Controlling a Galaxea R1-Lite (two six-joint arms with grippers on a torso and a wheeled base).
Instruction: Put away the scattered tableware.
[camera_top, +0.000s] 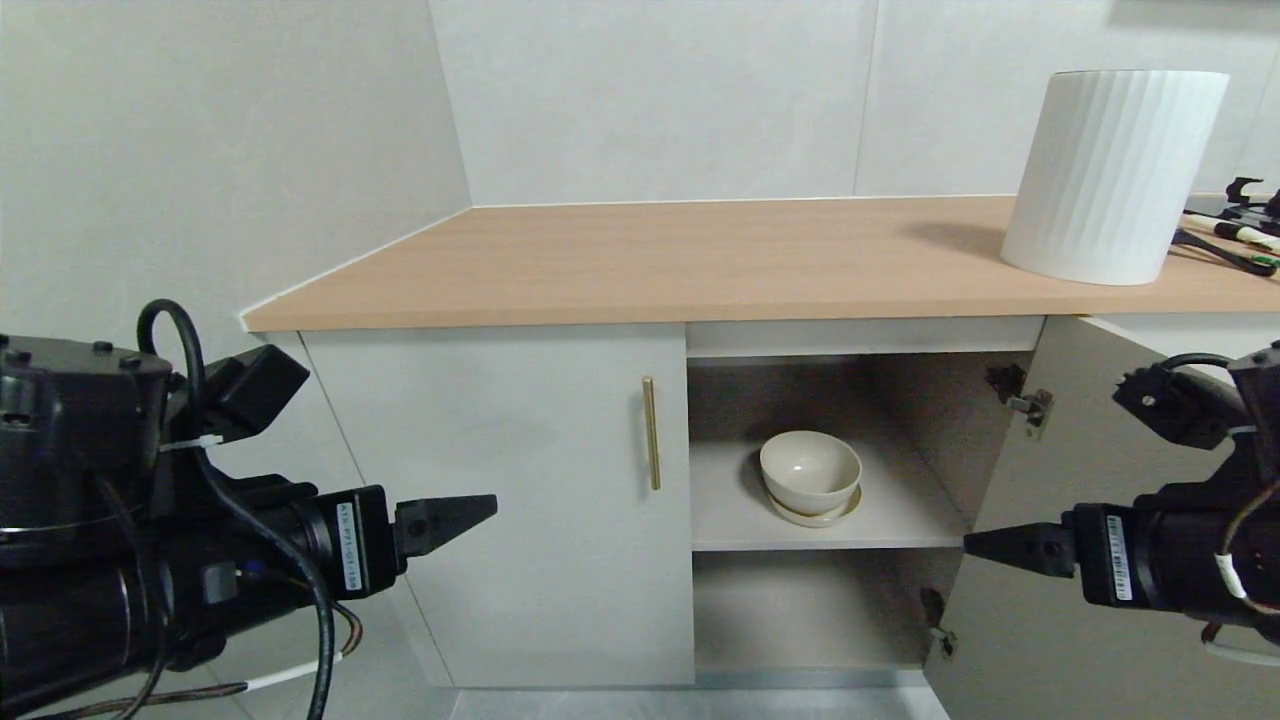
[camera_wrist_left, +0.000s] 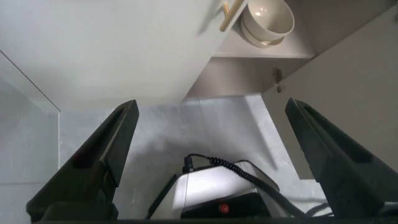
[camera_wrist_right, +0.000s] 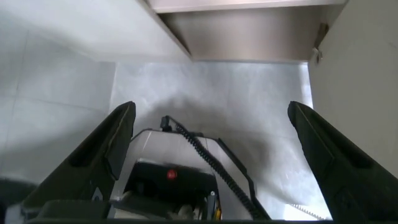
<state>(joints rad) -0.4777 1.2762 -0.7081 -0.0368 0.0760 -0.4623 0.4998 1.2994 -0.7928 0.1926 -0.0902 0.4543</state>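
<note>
A cream bowl (camera_top: 809, 469) sits on a small matching plate (camera_top: 815, 514) on the upper shelf (camera_top: 900, 515) of the open cabinet compartment. The left wrist view also catches the bowl (camera_wrist_left: 268, 21) far ahead. My left gripper (camera_top: 483, 506) hovers in front of the closed left door, level with the shelf and well left of the bowl. It is open (camera_wrist_left: 211, 107) and empty. My right gripper (camera_top: 976, 545) hangs by the open right door, just right of the shelf's front corner. It is open (camera_wrist_right: 211, 109) too, holding nothing.
The closed left door (camera_top: 500, 500) carries a gold handle (camera_top: 650, 433). The right door (camera_top: 1080, 520) is swung out toward me beside my right arm. A tall white ribbed container (camera_top: 1110, 170) and some hand tools (camera_top: 1235, 235) sit on the wooden countertop (camera_top: 650, 260). The lower shelf (camera_top: 800, 610) is bare.
</note>
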